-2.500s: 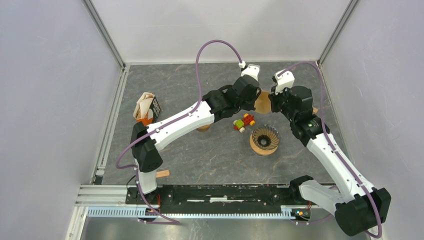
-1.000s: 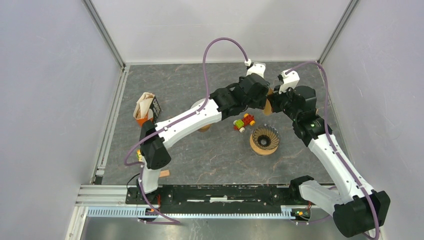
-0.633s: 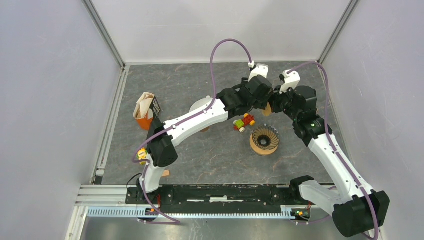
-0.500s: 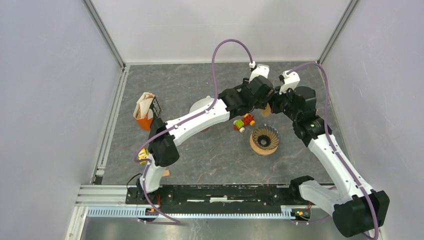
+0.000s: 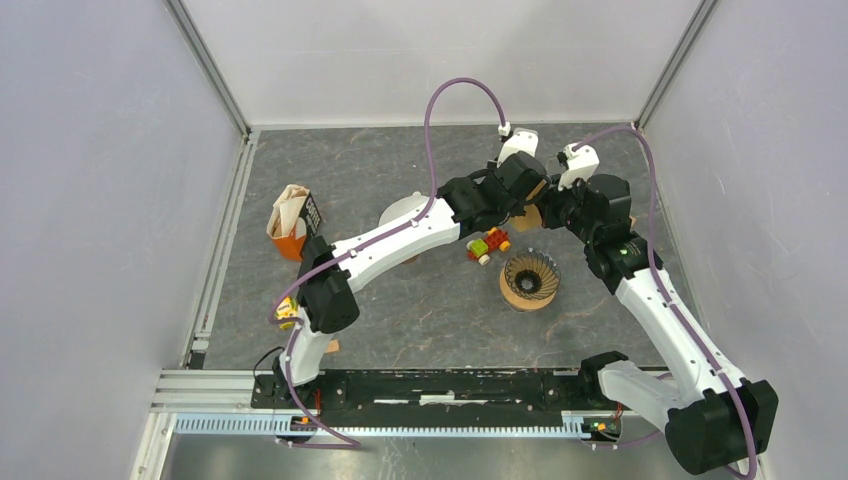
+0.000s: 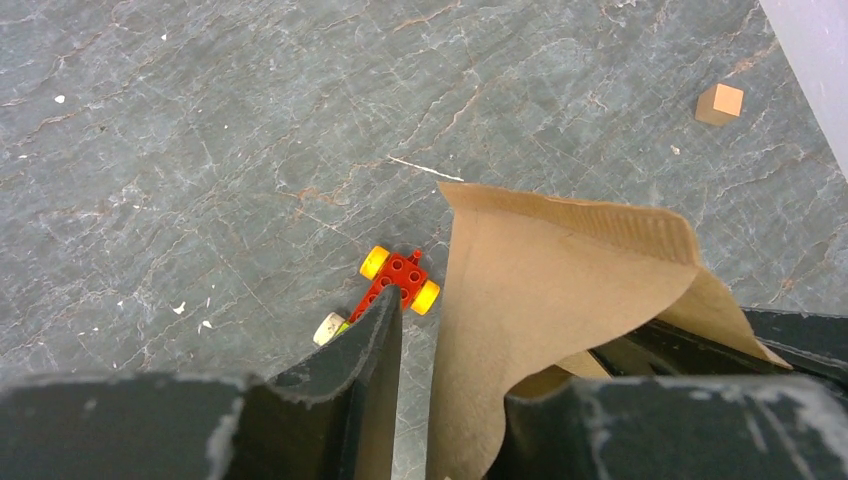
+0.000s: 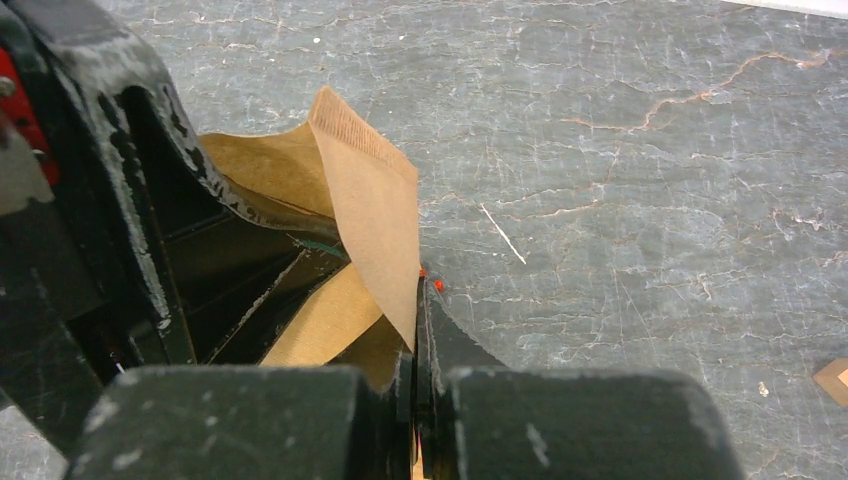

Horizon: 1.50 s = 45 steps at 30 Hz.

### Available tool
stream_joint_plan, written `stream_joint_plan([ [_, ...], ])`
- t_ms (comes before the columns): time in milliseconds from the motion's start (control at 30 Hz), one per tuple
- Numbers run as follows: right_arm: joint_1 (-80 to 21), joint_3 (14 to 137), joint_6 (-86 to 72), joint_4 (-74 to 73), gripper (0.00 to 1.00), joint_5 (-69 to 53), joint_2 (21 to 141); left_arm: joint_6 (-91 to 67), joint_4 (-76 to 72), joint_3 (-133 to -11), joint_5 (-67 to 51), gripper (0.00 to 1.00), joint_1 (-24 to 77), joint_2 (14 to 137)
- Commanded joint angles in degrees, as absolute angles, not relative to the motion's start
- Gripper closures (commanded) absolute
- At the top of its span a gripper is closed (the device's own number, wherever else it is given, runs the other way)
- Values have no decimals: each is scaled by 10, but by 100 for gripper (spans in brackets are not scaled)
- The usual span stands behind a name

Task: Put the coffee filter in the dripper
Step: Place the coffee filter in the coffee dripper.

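The two arms meet at the far side of the table (image 5: 400, 300). The brown coffee filter (image 6: 560, 290) is up in the air between them. The right end effector (image 7: 418, 300) is pinched tight on one edge of the paper. The left end effector (image 6: 450, 350) is partly open, with the paper between its fingers. One finger stands clear of the paper, so I cannot tell if it grips. The dripper (image 5: 530, 280) sits empty on the table, nearer the arm bases, beside a little toy car (image 5: 488, 244). The step looks like spreading the filter open. Next, I think, it must be carried over the dripper and lowered in, point down.
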State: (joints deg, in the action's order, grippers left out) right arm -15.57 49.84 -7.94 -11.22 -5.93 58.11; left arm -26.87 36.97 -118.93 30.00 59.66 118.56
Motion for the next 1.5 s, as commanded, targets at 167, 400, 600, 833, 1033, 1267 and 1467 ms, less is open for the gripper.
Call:
stream_joint_plan([
  [167,-152,490,-67,-90,100,-44,566,-233,341,-1176,306,69,602,1153],
  [400,-149,482,-64,-75,99,-88,560,-220,323,-1152,283,56,600,1133],
  [600,-146,481,-62,-76,100,-88,557,-214,318,-1137,279,54,601,1116],
  [833,-143,483,-64,-79,100,-77,559,-218,311,-1123,245,45,601,1101],
  [1033,-142,484,-65,-80,100,-74,559,-224,310,-1118,215,49,602,1097],
  [1267,-140,484,-67,-81,100,-75,558,-228,305,-1102,207,67,601,1091],
  [1467,-139,477,-68,-72,96,-97,557,-213,304,-1109,205,87,602,1095],
])
